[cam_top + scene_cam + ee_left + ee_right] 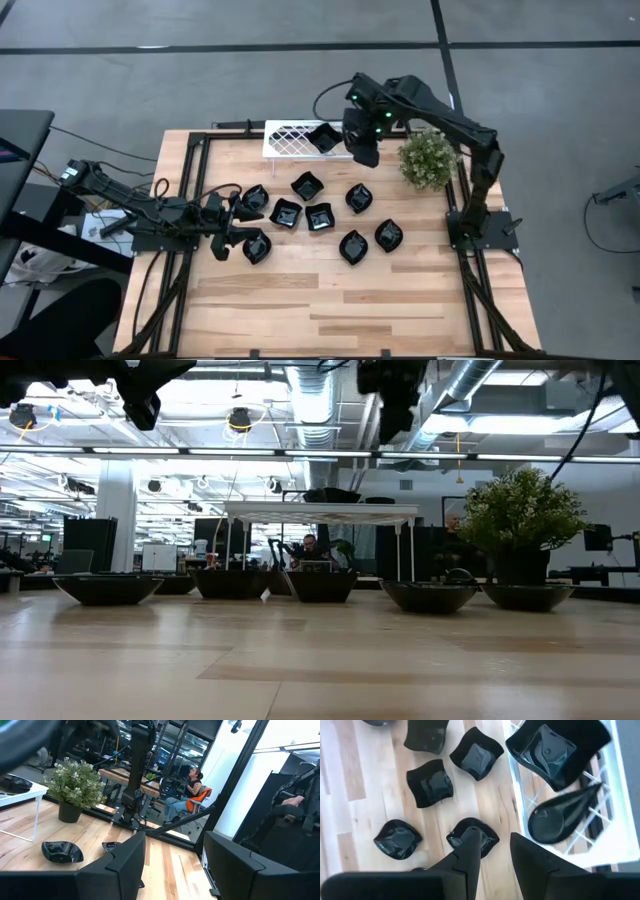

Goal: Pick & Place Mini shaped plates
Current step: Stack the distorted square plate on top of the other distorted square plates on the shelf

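1. The mini shaped plates (pixel 318 216) lie in a loose cluster on the middle of the wooden counter (pixel 330 310), well apart from its near edge, each resting flat and right way up, so a gripper can take one by the rim.
2. Two more already sit on the white lattice tray (pixel 285 139) at the far side: a wavy-edged square (pixel 551 751) and a slim teardrop (pixel 565 815), which suggests the tray is where the dishes go.
3. The right gripper (pixel 492 852) hangs above the tray's right end, beside the potted plant (pixel 428 160); its fingers stand apart with nothing between them (a leaf-shaped dish (pixel 470 836) lies on the wood below).
4. The left gripper (pixel 238 222) is held well above the left edge of the cluster, between two dishes, jaws wide and empty, probably lined up for a pick.
5. A person (pixel 185 790) sits in the room beyond the counter, well clear of the arms.
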Controlling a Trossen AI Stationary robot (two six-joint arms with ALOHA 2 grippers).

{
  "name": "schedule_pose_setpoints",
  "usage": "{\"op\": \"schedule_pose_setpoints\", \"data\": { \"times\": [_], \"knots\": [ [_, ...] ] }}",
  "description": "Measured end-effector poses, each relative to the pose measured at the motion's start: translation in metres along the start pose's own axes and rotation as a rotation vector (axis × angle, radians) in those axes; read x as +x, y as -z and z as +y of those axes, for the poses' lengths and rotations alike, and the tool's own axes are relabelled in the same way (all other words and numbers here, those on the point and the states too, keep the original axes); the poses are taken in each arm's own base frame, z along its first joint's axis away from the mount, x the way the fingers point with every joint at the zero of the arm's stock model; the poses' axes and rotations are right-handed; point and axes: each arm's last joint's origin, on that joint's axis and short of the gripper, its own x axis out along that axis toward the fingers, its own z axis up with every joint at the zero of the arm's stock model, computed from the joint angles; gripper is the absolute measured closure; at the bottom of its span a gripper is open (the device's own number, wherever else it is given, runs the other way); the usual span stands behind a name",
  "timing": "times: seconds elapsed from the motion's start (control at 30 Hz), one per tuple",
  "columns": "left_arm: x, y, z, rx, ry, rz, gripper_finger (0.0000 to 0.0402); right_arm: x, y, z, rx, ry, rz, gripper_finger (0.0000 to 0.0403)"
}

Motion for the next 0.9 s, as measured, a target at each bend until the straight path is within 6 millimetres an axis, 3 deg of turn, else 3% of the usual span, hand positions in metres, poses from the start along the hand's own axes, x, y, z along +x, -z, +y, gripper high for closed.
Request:
{"op": "schedule_pose_setpoints", "data": {
  "times": [0.13,0.23,0.67,0.9],
  "knots": [
    [0.0,0.0,0.0,0.0,0.0,0.0,0.0197,-0.014,0.014,0.008,0.038,-0.012,-0.037,0.0301],
    [0.0,0.0,0.0,0.0,0.0,0.0,0.0197,-0.013,0.029,0.014,0.06,-0.011,-0.081,0.0301],
    [0.0,-0.001,0.0,-0.003,-0.009,-0.011,0.0197,0.023,0.122,0.041,0.222,-0.008,-0.335,0.0301],
    [0.0,-0.004,0.003,-0.047,-0.107,-0.064,0.0197,0.035,0.166,0.048,0.36,0.015,-0.339,0.0301]
  ]
}}
